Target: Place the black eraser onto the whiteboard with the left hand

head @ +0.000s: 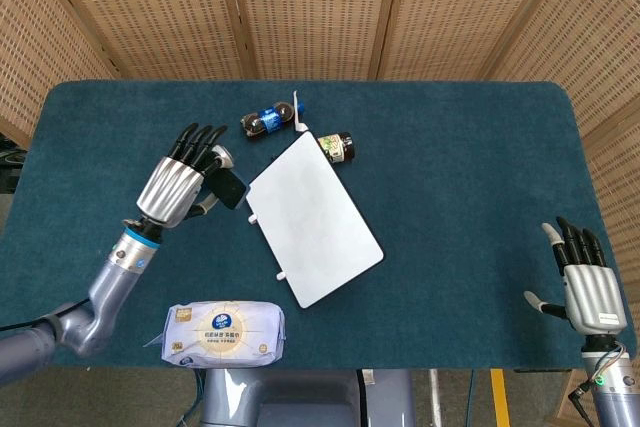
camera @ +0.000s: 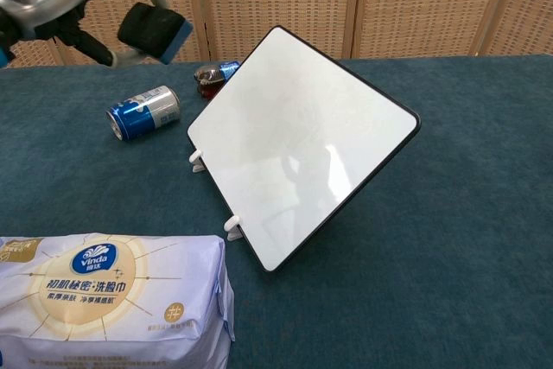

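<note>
- One thing decides my next move: the whiteboard point(head: 314, 219) lies to the right of my left hand point(head: 178, 187), just beside it, long axis running diagonally.
- My left hand holds the black eraser point(camera: 155, 31) above the table, fingers closed around it.
- My right hand point(head: 589, 287) is far away, fingers spread, holding nothing.

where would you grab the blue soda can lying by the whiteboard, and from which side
Grip the blue soda can around the middle of its round body, coming down from above. It lies on its side on the teal table with open cloth around it, so fingers can close across the barrel. Its end faces are harder to pinch. The left hand holds the black eraser, so it isn't free.
</note>
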